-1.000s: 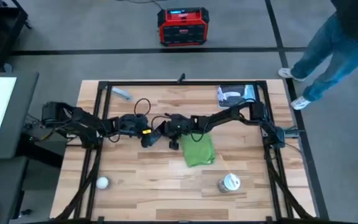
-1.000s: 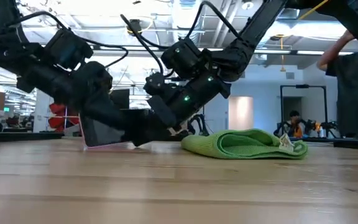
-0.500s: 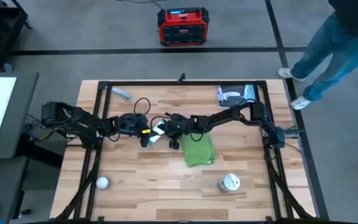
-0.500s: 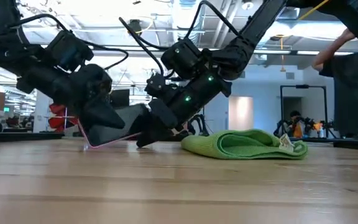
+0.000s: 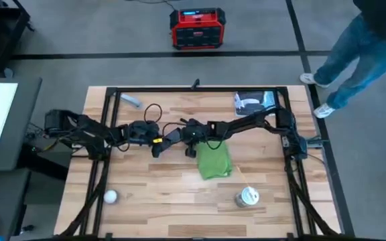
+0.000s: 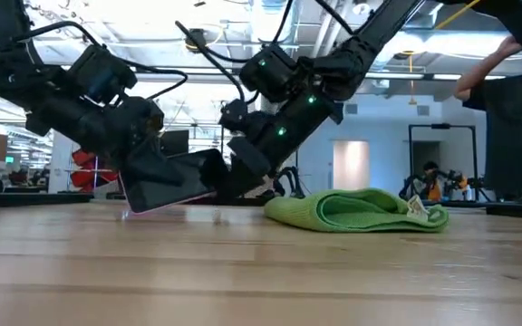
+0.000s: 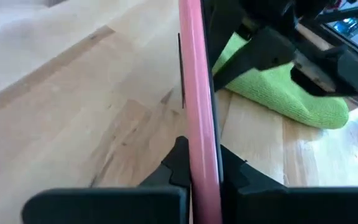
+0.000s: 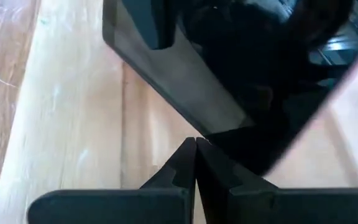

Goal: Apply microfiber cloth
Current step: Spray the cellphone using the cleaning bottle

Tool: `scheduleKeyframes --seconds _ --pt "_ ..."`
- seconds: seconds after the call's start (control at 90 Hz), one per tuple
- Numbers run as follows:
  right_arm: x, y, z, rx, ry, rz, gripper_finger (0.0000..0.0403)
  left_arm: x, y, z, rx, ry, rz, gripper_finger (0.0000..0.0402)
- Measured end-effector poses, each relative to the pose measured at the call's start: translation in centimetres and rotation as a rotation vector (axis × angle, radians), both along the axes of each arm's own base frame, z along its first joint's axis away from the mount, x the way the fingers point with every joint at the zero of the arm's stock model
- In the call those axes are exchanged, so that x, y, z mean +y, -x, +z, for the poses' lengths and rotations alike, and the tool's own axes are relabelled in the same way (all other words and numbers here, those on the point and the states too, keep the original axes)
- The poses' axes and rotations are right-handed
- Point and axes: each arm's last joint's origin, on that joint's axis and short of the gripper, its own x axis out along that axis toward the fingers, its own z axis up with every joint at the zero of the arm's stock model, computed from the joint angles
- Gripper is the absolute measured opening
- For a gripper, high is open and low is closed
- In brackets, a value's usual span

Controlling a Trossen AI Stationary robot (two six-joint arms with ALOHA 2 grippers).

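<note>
A: High view?
B: Microfiber cloth (image 5: 214,161) flat mid-worktop (image 5: 153,194), right tool (image 5: 183,136) just beside its corner.
A: Low?
B: Left tool (image 6: 139,177) pinching tilted phone (image 6: 175,179).
A: Wrists?
B: Left pinches pink phone edge; right fingers (image 8: 194,163) pressed together.

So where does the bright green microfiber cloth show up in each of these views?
High view: bright green microfiber cloth at table centre, just right of the two end effectors.
Low view: folded on the tabletop, right of centre.
Left wrist view: beyond the pink-edged phone, upper right.
Right wrist view: not in it.
Shared landmark: the phone, beside the cloth in the low view.
</note>
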Motion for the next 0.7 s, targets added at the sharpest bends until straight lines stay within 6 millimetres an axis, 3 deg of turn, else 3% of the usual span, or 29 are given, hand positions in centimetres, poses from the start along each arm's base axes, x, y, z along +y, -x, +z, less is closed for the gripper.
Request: scheduleKeyframes --seconds 0.322,0.556,0.7 --pt "-1.2 2.3 4.9 -0.097 0.046 -0.087 0.0 -0.3 -0.6 1.3 -0.129 -0.218 0.027 0.0003" --pt "-2.8 8.6 7.6 -0.31 0.018 -0.24 0.0 -0.6 0.6 1.3 -0.21 -0.27 0.034 0.0003" --pt "-2.1 12.8 9.7 -0.38 0.012 -0.279 0.0 -0.7 0.9 1.8 -0.276 -0.334 0.06 0.0003"
